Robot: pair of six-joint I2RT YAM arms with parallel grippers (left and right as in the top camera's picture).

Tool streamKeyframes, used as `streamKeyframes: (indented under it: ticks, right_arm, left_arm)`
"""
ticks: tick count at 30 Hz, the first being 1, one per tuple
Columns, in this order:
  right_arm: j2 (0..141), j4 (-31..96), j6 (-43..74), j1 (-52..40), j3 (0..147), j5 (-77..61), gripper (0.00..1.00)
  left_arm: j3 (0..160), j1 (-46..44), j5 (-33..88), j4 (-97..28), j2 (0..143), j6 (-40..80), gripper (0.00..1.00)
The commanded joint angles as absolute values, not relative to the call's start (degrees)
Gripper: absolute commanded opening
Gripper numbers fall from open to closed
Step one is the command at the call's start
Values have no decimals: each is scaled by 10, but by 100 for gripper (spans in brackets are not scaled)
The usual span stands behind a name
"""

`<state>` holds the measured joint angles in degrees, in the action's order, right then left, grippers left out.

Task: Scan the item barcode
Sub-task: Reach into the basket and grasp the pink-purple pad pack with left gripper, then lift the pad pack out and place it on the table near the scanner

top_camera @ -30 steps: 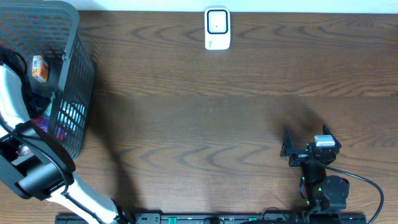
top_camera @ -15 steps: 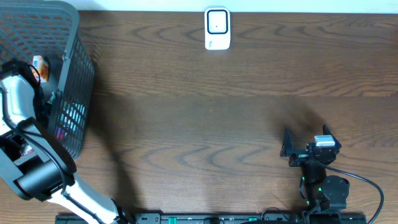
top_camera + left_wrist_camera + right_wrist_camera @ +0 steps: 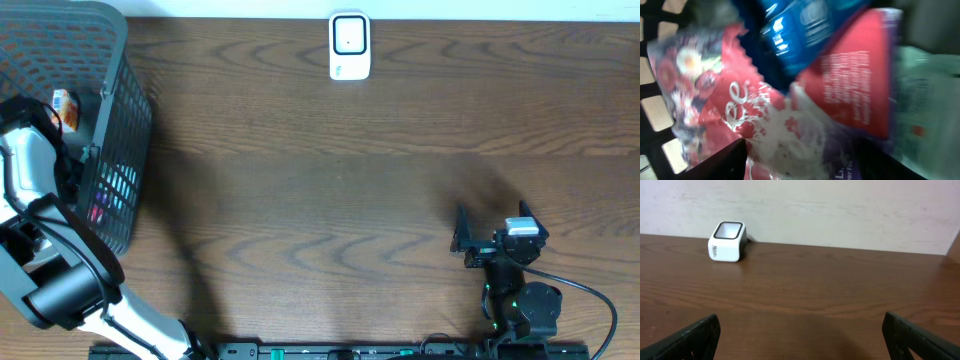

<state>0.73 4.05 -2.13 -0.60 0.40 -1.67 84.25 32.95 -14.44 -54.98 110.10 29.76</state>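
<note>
While inside basket (image 3: 125,150), left hand (image 3: 815,167) tight amid packets (image 3: 840,90)

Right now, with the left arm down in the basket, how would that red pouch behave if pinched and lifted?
The red pouch looks crinkled and glossy, so it would probably flex and sag rather than stay flat. That shiny film may slip in a pinch grip. The blue packet overlapping it might drag along.

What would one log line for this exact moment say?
left gripper: in basket at red packet, grip unclear | right gripper: open, empty, over table | scanner: nothing near it
</note>
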Motion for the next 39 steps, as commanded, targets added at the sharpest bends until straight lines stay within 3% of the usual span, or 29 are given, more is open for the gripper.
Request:
streamKeyframes:
  ticks: [1,8,23,24,26,28,39]
  right_arm:
    - [5,43,-22,-8,3,-16,99]
    - [5,43,-22,-8,3,-16,99]
    - [5,43,-22,-8,3,-16,99]
    - [5,43,-22,-7,3,-16,99]
    - [5,43,-22,-8,3,-16,99]
    - [5,43,-22,-7,3,-16,99]
    - [5,43,-22,-8,3,-16,99]
  left_arm:
    - [847,327,-109,-536,1046,290,71]
    - [841,326,-107,-533,1002,290,71]
    - [800,327,-135,-513,1123,302,69]
    - [800,327,-135,-516,1123,302,64]
    - [800,327,-135,-522,1123,302,27]
    - [805,327,-135,-528,1123,303,8]
    - [900,327,-100,-595,1003,307,7]
